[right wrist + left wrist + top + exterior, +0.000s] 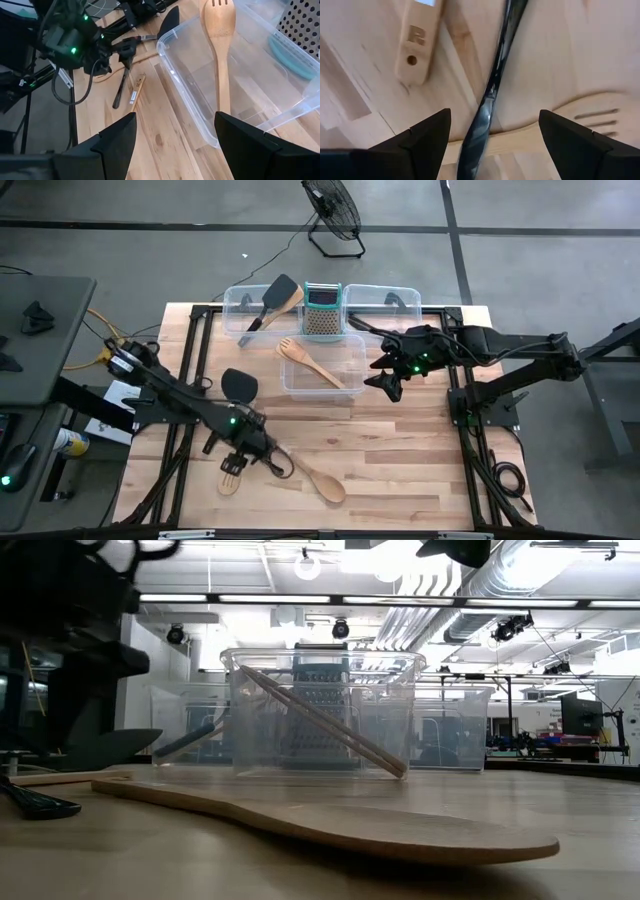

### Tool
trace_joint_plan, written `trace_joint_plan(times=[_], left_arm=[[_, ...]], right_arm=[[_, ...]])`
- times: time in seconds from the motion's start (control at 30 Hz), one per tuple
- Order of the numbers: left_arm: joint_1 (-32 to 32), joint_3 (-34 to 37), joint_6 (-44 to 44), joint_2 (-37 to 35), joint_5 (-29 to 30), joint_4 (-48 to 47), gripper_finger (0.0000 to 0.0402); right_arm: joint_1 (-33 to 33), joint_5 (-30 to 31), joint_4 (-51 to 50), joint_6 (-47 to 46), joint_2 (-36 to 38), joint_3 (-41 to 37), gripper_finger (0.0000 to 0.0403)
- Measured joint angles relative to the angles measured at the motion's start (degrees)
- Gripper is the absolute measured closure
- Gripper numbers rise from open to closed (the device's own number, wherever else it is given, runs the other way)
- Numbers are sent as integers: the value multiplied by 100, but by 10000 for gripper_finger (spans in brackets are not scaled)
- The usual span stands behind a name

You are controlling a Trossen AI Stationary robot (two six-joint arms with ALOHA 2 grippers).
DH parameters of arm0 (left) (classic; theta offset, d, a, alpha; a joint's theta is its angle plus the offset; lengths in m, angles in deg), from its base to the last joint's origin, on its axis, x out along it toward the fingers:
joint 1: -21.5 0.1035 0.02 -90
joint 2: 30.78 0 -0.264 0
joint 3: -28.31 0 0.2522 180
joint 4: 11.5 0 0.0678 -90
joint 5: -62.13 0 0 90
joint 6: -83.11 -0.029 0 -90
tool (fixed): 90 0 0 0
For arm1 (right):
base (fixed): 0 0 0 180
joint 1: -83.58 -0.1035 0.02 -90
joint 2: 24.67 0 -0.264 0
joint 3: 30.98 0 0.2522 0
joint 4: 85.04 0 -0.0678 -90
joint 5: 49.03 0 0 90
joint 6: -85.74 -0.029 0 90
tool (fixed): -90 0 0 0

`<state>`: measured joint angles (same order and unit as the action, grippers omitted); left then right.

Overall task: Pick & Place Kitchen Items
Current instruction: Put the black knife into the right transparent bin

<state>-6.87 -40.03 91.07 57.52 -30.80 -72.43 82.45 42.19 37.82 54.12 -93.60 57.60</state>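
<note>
Left gripper (240, 458) spread over a black utensil (490, 95); front bin (322, 367) holds 1 wooden fork (318, 364).

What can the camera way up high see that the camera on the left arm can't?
Only the high view shows the clear bins, the box grater, the wooden fork lying in the front bin, the big wooden spoon, the fan on the floor, and the right tool, open beside the bin.

Only the left wrist view shows the letter R stamped on a wooden handle.

Both show the open left tool over a black-handled utensil on the table.
</note>
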Motion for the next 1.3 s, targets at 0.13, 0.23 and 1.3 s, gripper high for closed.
trace_joint_plan(times=[0.13,0.23,1.3], left_arm=[[-225,0,-65,121,380,120,106],[-255,19,-63,213,444,137,106],[-242,815,-64,200,509,1105,234]], right_arm=[[0,2,1,13,0,0,143],[0,2,1,15,0,0,143],[-195,35,5,-8,0,0,143]])
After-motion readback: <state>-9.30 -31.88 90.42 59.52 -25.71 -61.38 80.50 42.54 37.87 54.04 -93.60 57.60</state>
